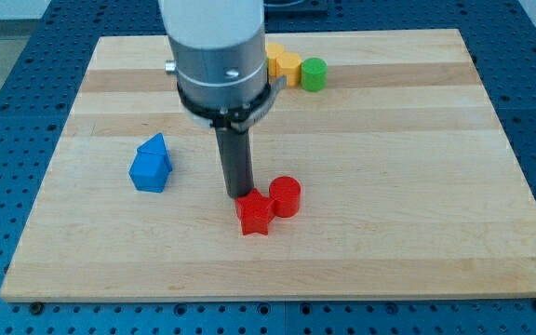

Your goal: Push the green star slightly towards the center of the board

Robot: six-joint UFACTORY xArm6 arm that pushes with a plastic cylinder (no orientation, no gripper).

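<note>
My tip (239, 194) rests just above the red star-like block (254, 215), apparently touching it, with a red cylinder (286, 196) alongside; the rod has no fingers and holds nothing. A green block (314, 73), shape unclear, sits near the table's (417, 186) top beside yellow blocks (283, 64) partly hidden by the arm. A blue block (151, 165) lies left.

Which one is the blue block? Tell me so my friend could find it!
Start at the big wooden board and look at its left side in the view. The blue block sits there touching a blue triangle, left of my tip. It is the cube of the two blue pieces, with the triangle behind it like a little roof, while the red blocks huddle mid-board.
</note>
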